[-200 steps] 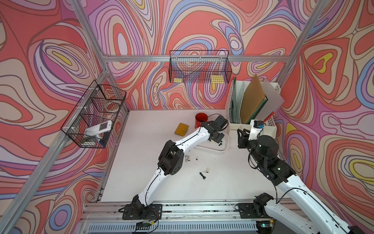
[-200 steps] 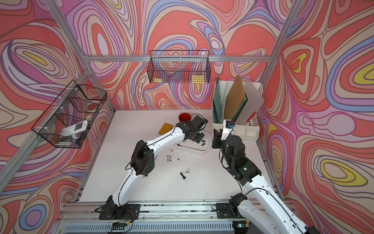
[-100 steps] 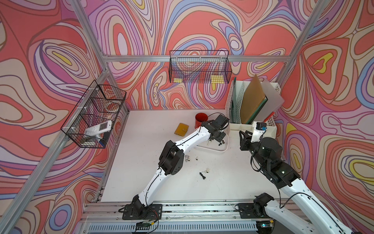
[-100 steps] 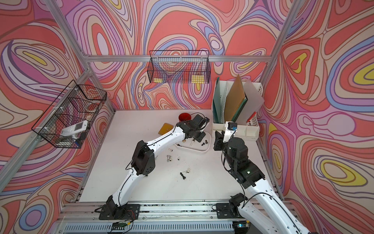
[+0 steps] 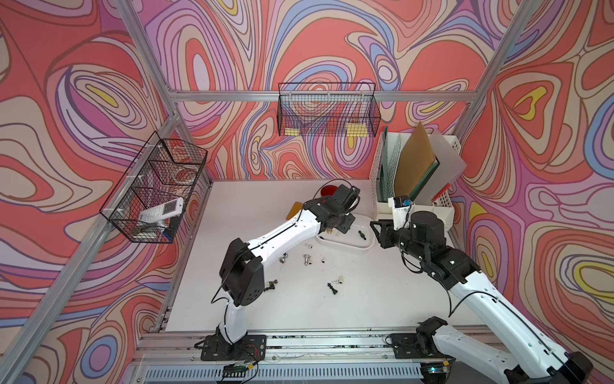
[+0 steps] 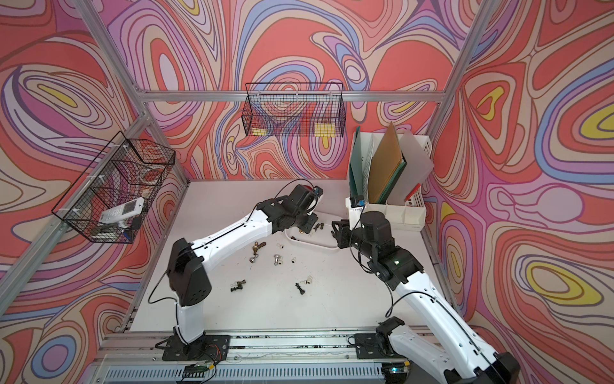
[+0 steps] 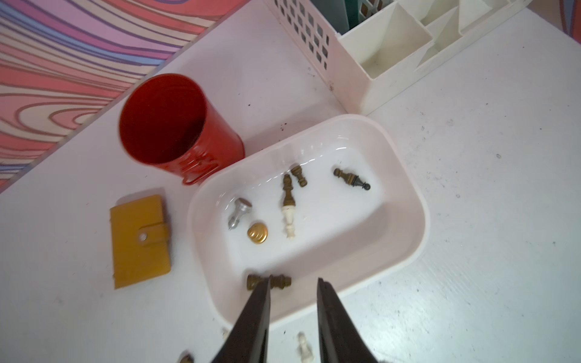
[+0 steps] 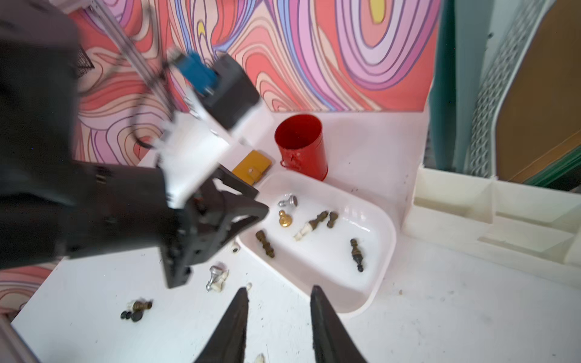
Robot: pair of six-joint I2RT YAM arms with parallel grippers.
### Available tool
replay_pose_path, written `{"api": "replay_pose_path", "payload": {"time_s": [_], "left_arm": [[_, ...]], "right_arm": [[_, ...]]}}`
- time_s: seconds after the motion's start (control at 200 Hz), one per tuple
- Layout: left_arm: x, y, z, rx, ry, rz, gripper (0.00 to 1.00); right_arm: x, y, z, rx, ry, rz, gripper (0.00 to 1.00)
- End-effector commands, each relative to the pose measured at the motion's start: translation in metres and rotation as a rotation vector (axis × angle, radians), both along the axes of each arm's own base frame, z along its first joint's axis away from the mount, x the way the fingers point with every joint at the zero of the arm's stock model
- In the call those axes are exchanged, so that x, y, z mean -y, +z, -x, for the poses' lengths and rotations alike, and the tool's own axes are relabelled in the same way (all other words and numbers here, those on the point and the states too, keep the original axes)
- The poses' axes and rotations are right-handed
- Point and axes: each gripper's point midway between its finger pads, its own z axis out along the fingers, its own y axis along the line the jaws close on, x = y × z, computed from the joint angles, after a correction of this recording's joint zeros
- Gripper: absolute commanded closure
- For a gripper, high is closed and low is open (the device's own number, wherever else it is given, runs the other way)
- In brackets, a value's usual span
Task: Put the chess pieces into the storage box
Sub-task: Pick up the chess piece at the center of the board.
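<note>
White links (image 5: 289, 232), black joints (image 5: 242, 276) and cables (image 5: 449, 299), dark pincers (image 7: 294, 284)

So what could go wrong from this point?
1. The left gripper has its jaws open, one tip right over the brass piece lying by the storage box wall; a low pull-back might flick it out.
2. The right gripper, open and empty, sits close beside the left gripper at the box; reaching for the silver piece on the table to their left could make the arms collide.
</note>
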Motion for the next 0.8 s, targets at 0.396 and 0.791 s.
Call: {"api": "replay_pose_path", "payload": {"time_s": [0.396, 0.791], "left_arm": [[-0.133, -0.043, 0.117, -0.132, 0.182, 0.043, 0.68], [-0.176, -0.044, 0.140, -0.087, 0.276, 0.041, 0.67]], "right_arm": [[-0.087, -0.152, 0.046, -0.426, 0.268, 0.241, 0.62], [-0.113, -0.202, 0.074, -0.604, 0.299, 0.339, 0.62]]}}
